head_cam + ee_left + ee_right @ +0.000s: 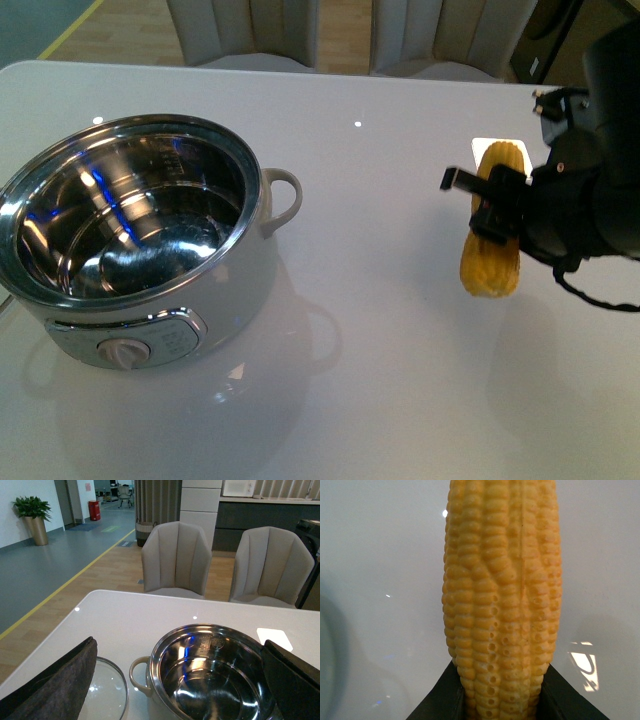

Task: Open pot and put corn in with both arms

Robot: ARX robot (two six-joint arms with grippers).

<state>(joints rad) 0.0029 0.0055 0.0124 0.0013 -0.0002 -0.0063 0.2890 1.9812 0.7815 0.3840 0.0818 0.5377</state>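
In the front view, the pot (252, 255) is seen standing on the left part of the white worktop (380, 350), its lid off, its steel bowl bare and its dial turned towards the camera. The corn (490, 270) is found well apart from it, at the right, pinched across its middle by the right pincer (497, 205); whether the cob rests on the worktop cannot be told.

In the left wrist view, the left pincer (178, 645) is shown spread wide with nothing between its dark fingers (60, 680). The pot (161, 655) is seen between them, and a glass lid (107, 690) is laid flat on the worktop (125, 615) just beside one loop handle. Two grey chairs (175, 555) are set behind the worktop.

In the right wrist view, the corn (502, 580) is gripped at the sides by the right pincer (502, 690), with the black fingers (440, 702) pressed against the kernels
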